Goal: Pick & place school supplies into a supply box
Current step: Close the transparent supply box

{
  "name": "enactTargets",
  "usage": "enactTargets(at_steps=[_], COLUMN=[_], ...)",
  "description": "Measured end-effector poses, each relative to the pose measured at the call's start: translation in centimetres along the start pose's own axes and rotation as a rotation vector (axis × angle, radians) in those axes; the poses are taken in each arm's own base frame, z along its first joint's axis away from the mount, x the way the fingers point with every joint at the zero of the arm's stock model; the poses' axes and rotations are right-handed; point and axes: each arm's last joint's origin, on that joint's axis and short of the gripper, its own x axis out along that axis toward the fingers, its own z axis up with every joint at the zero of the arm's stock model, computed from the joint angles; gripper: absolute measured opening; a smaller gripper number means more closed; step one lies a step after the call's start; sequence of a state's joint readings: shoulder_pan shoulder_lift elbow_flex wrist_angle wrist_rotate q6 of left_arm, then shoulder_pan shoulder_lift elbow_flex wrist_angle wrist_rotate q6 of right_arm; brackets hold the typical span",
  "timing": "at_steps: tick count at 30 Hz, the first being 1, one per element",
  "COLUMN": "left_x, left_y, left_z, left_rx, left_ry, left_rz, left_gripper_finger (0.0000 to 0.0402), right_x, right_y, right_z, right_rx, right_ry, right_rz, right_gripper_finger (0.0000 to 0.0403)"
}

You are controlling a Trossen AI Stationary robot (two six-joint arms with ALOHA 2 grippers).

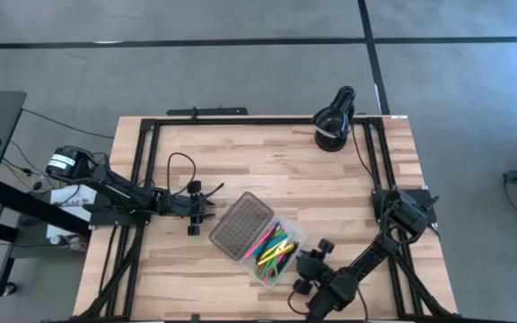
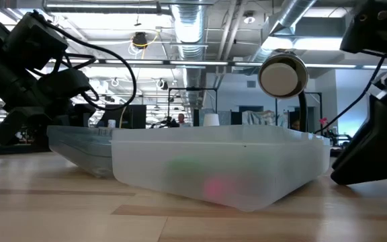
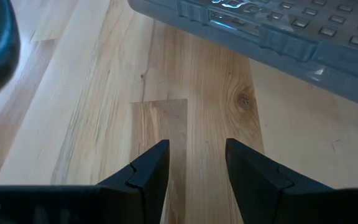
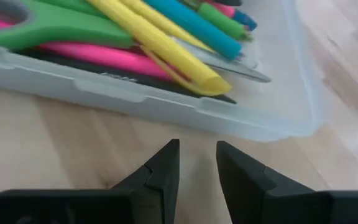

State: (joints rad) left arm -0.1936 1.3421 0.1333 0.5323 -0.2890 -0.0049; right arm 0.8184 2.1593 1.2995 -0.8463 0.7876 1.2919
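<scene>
The right gripper [image 1: 305,269] sits at the near edge of the wooden table [image 1: 348,193], right of centre, its jaws parted by a narrow gap and holding nothing; in its wrist view the two dark fingers [image 4: 160,171] point at the box wall with bare wood between them. Just beside that gripper, toward the left and slightly farther, lies the supply box [image 1: 287,260], a clear plastic case set at an angle near the table's middle, open. Its tray holds the school supplies [image 1: 275,247]: the right wrist view shows green-handled scissors [image 4: 48,22], a yellow marker [image 4: 160,46], a pink marker [image 4: 104,56], a blue pen [image 4: 194,28], a green pen [image 4: 219,18] and a black item along the near wall. All visible supplies lie inside the tray; none lies loose on the table. The hinged grey lid [image 1: 240,224], dotted in texture, lies flat on the table to the left of the tray and joined to it. Further left, close to the lid but not touching it, the left gripper [image 1: 197,212] rests low over the table, jaws open and empty; its wrist view shows bare wood between the fingers [image 3: 148,174] and the lid's edge [image 3: 278,31] ahead. At the far right of the table stands a black round lamp [image 1: 334,118], well apart from the box.
</scene>
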Motion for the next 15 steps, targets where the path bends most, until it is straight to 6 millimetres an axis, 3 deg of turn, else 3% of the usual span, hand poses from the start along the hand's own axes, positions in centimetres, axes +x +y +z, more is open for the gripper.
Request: enactTargets(at_steps=[7, 15], left_x=[0.00, -0.01], left_y=[-0.07, -0.15], left_z=[0.00, 0.00], left_rx=[-0.002, -0.025], left_ry=[0.000, 0.001], left_rz=[-0.023, -0.049], left_gripper_finger=[0.0153, 0.0153], right_x=[-0.02, 0.63], right_y=[-0.83, -0.79], right_z=[-0.65, 0.03], right_rx=[-0.058, -0.094], right_ry=[-0.028, -0.029], right_rz=[-0.066, -0.063], right_gripper_finger=[0.0101, 0.0101])
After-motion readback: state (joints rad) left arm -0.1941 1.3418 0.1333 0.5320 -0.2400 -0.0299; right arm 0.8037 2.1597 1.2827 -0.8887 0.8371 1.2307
